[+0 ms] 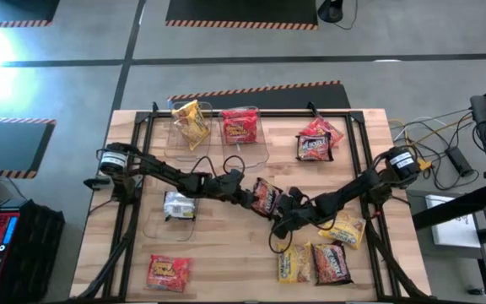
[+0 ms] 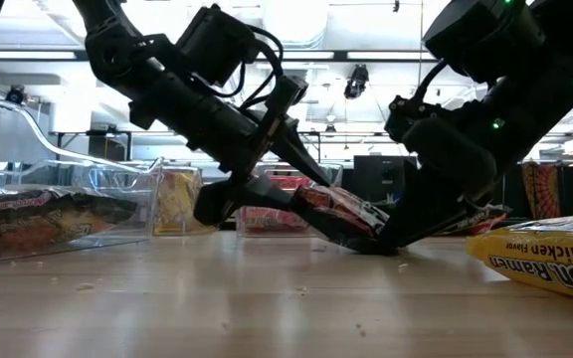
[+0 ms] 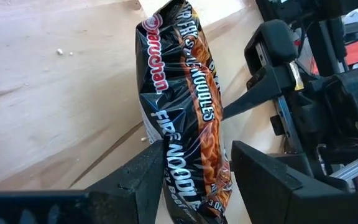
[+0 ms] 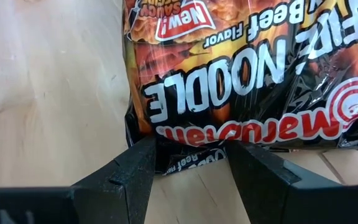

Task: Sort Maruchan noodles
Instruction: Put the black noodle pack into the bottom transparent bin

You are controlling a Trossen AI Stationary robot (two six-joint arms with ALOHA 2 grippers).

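Handover, tabletop centre | right pincer grasping dark packet (image 1: 265, 197), left not yet closed on it | release right first; bins at 11 o'clock.

dark packet (image 4: 253, 81): "Maruchan", "FIRE NOODLE", "New!" | yellow packet (image 2: 555, 261): "Chicken Flavor"

The high view looks straight down over the whole wooden table (image 1: 226, 253). The low view sits at tabletop level, facing across toward the room. Each wrist view looks closely at the black Fire Noodle packet (image 3: 182, 118), which lies mid-table and appears in all four views.
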